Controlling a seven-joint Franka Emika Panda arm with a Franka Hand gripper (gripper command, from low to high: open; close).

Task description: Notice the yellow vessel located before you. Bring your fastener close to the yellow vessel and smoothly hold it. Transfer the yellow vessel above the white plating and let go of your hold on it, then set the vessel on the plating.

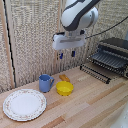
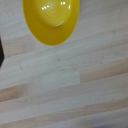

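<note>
One yellow bowl (image 1: 65, 88), round, rim up, is seen beside one mug (image 1: 45, 82); gripper (image 1: 66, 54) fingers held apart.

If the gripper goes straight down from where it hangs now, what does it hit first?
Probably the yellow bowl or the wooden table just beside it. The gripper hangs high, pointing down, roughly over the bowl. The wrist view shows the bowl off-centre with bare wood mid-frame, so depth leaves it uncertain.

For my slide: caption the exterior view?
Gripper hangs above yellow bowl, beside blue mug; white plate waits.
</note>
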